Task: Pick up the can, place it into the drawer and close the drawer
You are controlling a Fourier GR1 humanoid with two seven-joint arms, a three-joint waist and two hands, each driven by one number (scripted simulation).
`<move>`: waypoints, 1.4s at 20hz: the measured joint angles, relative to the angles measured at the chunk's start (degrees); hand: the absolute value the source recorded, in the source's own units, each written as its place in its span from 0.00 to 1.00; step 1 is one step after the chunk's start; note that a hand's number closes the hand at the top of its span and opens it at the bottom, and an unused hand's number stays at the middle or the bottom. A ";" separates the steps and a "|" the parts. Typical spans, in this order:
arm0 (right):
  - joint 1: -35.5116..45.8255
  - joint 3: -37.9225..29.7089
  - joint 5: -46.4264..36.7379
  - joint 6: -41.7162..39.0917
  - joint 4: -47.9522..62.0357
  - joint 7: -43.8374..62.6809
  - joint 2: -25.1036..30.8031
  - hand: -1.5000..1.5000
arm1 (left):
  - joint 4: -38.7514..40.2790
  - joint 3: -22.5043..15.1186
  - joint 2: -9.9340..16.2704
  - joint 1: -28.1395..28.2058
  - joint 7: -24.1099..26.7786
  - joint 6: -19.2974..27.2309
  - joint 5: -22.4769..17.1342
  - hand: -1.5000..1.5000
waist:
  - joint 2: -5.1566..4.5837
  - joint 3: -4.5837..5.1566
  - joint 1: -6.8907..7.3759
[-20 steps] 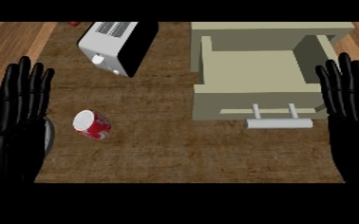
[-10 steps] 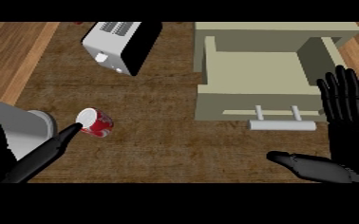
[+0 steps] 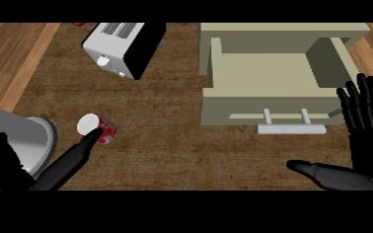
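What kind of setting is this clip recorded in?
Most likely a kitchen counter: a toaster and a red can sit on a brown worktop, beside an open drawer with a bar handle.

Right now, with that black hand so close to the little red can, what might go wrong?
The left hand meets the can with only a straight fingertip, so the can might tip or roll before the fingers get round it. The toaster stands behind the can, so a nudged can could roll toward it. The drawer lies far across the counter, a long carry toward the right hand.
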State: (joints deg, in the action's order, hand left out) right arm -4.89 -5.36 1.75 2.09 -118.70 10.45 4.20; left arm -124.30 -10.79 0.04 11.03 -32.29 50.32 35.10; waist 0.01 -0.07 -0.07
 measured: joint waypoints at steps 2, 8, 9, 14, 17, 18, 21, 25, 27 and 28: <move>0.17 -0.69 0.27 -0.22 0.55 -0.25 0.16 0.00 | 0.73 1.19 -0.01 -2.40 -2.35 -0.71 1.06 0.00 | 0.00 0.03 -0.01; 0.12 -3.91 3.16 -2.43 1.33 -0.90 1.71 0.00 | 6.61 0.23 -0.03 -4.81 -2.99 2.25 1.20 0.00 | 0.00 0.05 -0.05; -0.74 -3.63 2.92 -2.74 1.21 -1.65 1.38 0.00 | 7.89 0.35 -0.03 -5.24 -2.60 2.82 0.56 0.00 | 0.00 0.07 -0.08; -0.76 -4.16 2.84 -2.58 -0.43 -0.55 1.42 0.00 | 16.02 0.03 -0.03 -8.10 0.38 6.36 -3.11 0.00 | -0.02 0.08 -0.15; -1.57 -4.93 3.67 -3.31 -1.17 -0.55 1.59 0.00 | 20.16 -1.09 -0.02 -7.48 4.59 9.26 -6.81 0.00 | 0.00 0.10 -0.15; -1.91 -4.76 3.51 -3.45 -1.10 -1.02 1.30 0.00 | 21.61 -1.25 -0.02 -7.19 6.68 10.15 -8.50 0.00 | 0.00 0.10 -0.13; -2.61 -4.65 3.21 -3.44 -2.87 -0.07 1.09 0.00 | 25.41 -2.15 -0.01 -6.75 12.06 12.55 -13.75 0.00 | 0.00 0.10 -0.13; -3.23 -5.61 4.01 -4.00 -4.66 1.05 1.42 0.00 | 30.20 -1.67 0.05 -7.38 18.91 14.90 -20.67 0.00 | 0.01 0.11 -0.15; -3.68 -6.17 4.38 -4.33 -5.58 1.68 1.61 0.00 | 31.04 -1.10 0.03 -6.37 23.03 15.47 -24.52 0.00 | 0.02 0.12 -0.09; -3.23 -6.42 4.36 -4.31 -5.42 2.10 1.82 0.00 | 32.34 -0.98 0.03 -6.79 24.91 15.87 -26.76 0.00 | 0.02 0.13 -0.08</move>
State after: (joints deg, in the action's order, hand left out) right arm -8.12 -11.78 6.11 -2.22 -124.12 12.55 6.02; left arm -91.97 -11.78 0.07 4.24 -7.38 66.19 8.35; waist 0.03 0.06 -0.14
